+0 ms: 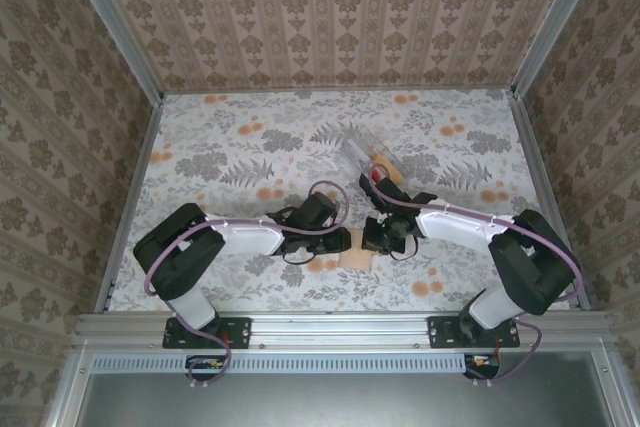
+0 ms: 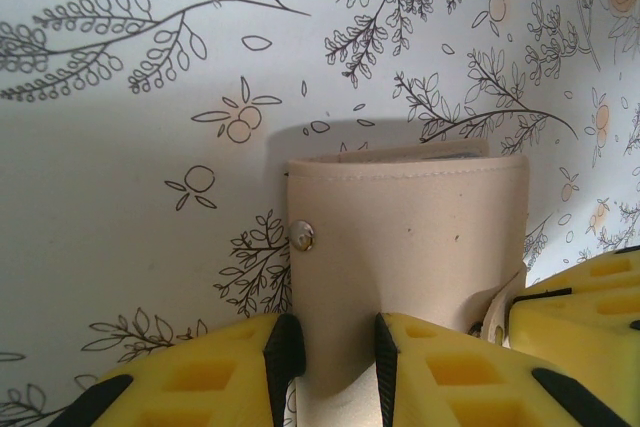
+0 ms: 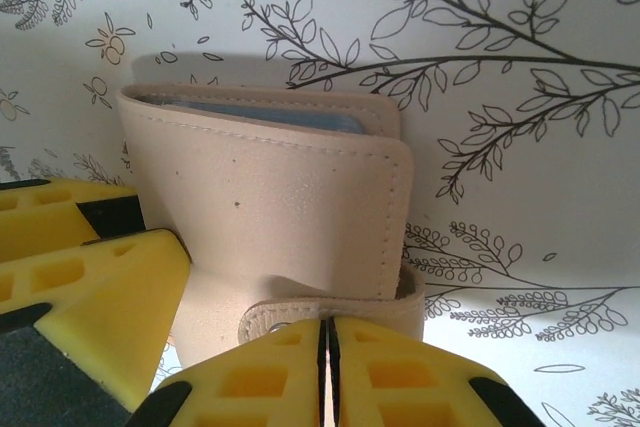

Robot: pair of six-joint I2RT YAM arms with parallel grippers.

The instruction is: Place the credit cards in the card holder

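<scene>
The tan card holder [image 1: 355,260] lies on the flowered table between my two grippers. In the left wrist view the card holder [image 2: 420,237] stands between my yellow fingers, its metal snap [image 2: 301,236] at the left edge. My left gripper [image 2: 330,332] [image 1: 340,240] is part open at its lower part. My right gripper [image 3: 328,325] [image 1: 372,239] is shut, its tips against the holder's strap [image 3: 400,305]. The card holder [image 3: 270,207] gapes at its far side, where a bluish-grey card edge [image 3: 270,112] shows inside. A red credit card [image 1: 375,176] lies in the clear tray.
The clear plastic tray [image 1: 358,147] sits behind the grippers, right of centre. The table is ringed by patterned walls and a metal rail at the near edge. My left gripper's yellow fingers [image 3: 90,277] crowd the right wrist view's left side.
</scene>
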